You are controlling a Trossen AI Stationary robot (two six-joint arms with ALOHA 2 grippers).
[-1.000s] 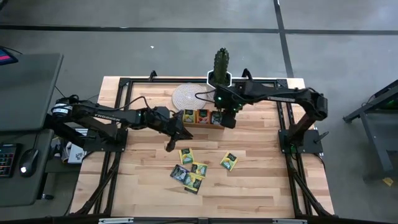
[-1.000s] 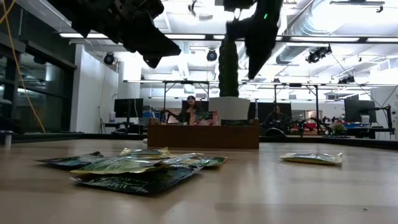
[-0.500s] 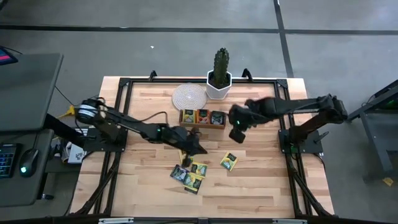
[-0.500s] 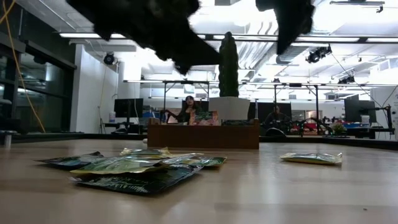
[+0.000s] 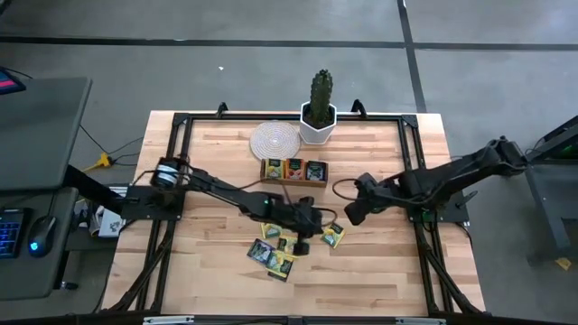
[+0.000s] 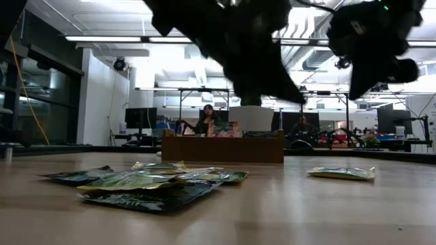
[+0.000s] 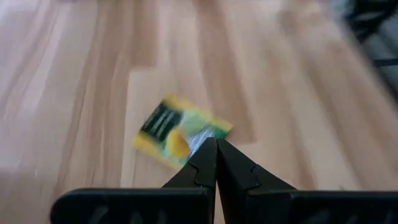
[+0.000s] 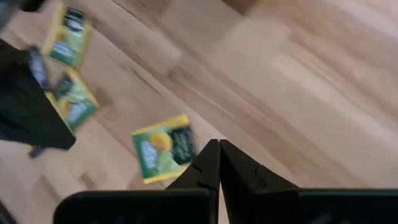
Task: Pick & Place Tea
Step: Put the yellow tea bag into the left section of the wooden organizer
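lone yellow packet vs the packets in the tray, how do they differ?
The lone yellow packet lies flat on the bare table, off to the right of the loose pile; the packets in the tray sit sorted into the wooden tray's compartments near the cactus. The lone one has both shut grippers close by; the tray ones have none. Both are small square tea packets.

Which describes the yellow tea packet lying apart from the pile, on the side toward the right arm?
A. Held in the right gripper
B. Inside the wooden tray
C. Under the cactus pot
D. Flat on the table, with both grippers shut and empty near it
D: the lone yellow packet lies flat on the table, while the left gripper and right gripper are shut on nothing.
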